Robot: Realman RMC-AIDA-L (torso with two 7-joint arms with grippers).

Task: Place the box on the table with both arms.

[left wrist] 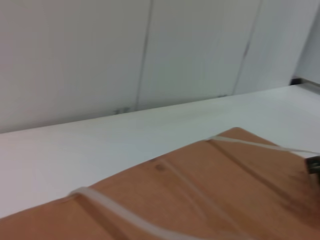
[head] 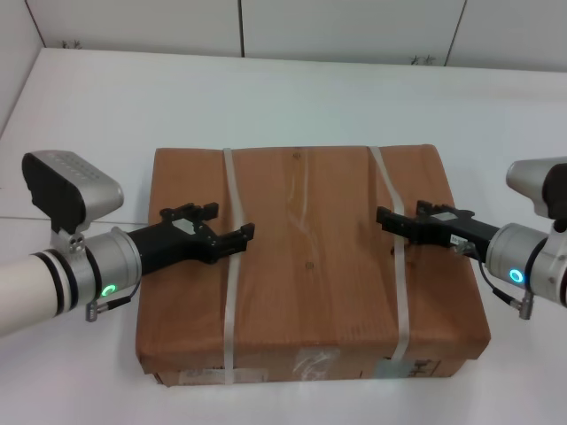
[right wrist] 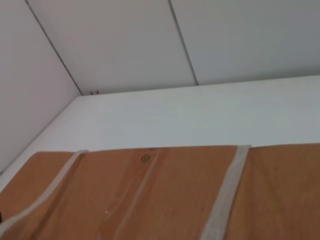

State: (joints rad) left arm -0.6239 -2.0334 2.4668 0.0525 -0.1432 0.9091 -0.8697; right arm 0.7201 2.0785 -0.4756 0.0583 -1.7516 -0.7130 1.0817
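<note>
The box (head: 310, 266) is a large flat brown carton lying over the white table (head: 266, 97), with two whitish straps, clear tape down its middle and labels on its front edge (head: 310, 367). My left gripper (head: 232, 237) lies low over the box top from the left, with its tip at the left strap (head: 229, 301). My right gripper (head: 390, 221) comes in from the right, with its tip at the right strap (head: 400, 301). The box top also shows in the left wrist view (left wrist: 210, 200) and in the right wrist view (right wrist: 150, 200).
White table surface shows all around the box, widest beyond it. Grey wall panels (head: 354, 27) stand at the table's far edge. A side wall (right wrist: 30, 90) meets them at the far left corner.
</note>
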